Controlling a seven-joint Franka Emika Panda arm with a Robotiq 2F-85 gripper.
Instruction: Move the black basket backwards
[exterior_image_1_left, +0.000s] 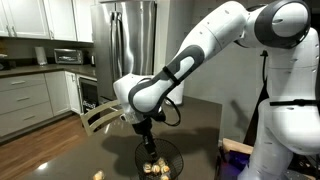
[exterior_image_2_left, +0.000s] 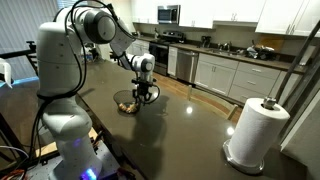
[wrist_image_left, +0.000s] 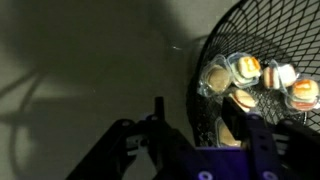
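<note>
The black basket (exterior_image_1_left: 157, 163) is a round bowl of thin black wire with small tan-yellow lumps inside. It sits on the dark table in both exterior views (exterior_image_2_left: 127, 103). In the wrist view it fills the right side (wrist_image_left: 215, 45). My gripper (wrist_image_left: 197, 125) is down at the basket's near rim, with one finger outside the wire wall and the other inside among the lumps. The fingers stand well apart and are open around the rim. In both exterior views the gripper (exterior_image_1_left: 147, 137) (exterior_image_2_left: 146, 95) points down onto the basket's edge.
The dark table (exterior_image_2_left: 185, 135) carries a white paper towel roll (exterior_image_2_left: 254, 130) on a stand at its far end. A wooden chair back (exterior_image_1_left: 98, 118) stands at the table's edge. A steel fridge (exterior_image_1_left: 130, 40) and kitchen cabinets lie behind.
</note>
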